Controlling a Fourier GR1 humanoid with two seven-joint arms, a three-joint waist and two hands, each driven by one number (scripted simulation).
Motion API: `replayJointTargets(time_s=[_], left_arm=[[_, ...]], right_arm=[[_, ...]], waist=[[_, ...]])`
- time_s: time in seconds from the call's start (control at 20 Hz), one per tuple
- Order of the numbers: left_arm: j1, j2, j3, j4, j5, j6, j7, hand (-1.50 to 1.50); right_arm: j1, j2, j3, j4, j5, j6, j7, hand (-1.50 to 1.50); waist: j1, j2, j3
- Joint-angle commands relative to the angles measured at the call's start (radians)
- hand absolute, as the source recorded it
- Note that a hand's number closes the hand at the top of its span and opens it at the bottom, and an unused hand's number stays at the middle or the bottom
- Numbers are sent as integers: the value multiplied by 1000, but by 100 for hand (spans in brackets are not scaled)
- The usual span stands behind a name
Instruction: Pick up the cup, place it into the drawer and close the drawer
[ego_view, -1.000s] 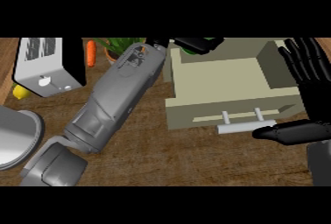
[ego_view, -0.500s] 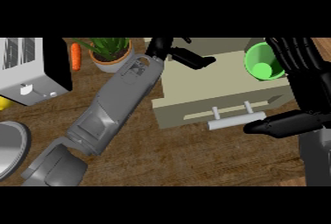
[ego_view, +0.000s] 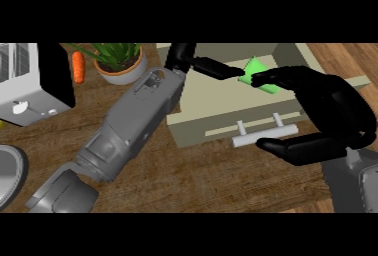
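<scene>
Both hands over drawer (ego_view: 221, 107), right hand (ego_view: 332, 115) curled near cup (ego_view: 262, 80), left hand (ego_view: 196, 62) open.

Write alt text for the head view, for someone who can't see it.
The right hand curls near a green cup in an open drawer with a white handle. The left hand reaches over the drawer's far side. A potted plant, carrot and toaster stand at left.

I see a green cup (ego_view: 260, 80), beige drawer (ego_view: 221, 102), orange carrot (ego_view: 78, 67), brown wood-grain surface (ego_view: 207, 175), black robot hand (ego_view: 336, 107)
</scene>
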Motion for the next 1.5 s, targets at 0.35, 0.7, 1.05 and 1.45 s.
replayJointTargets(time_s=[0.35, 0.7, 1.05, 1.45], left_arm=[[-10, 0, 37, -31, 157, 70, -144, -150], [23, 0, 39, -28, 207, 55, -172, -150], [131, 22, 57, -85, 206, -54, -229, -150], [223, 67, 62, -202, 205, -51, -220, -150]], right_arm=[[33, -176, 197, -25, 26, 271, 162, 150], [111, -218, 246, 19, 432, 177, 34, -150], [93, -146, 342, 358, 660, 32, -95, -150], [-105, -91, 343, 862, 800, -88, -312, 150]], waist=[[64, -26, -1], [152, -34, 1], [243, -40, 1], [276, -42, 2]])
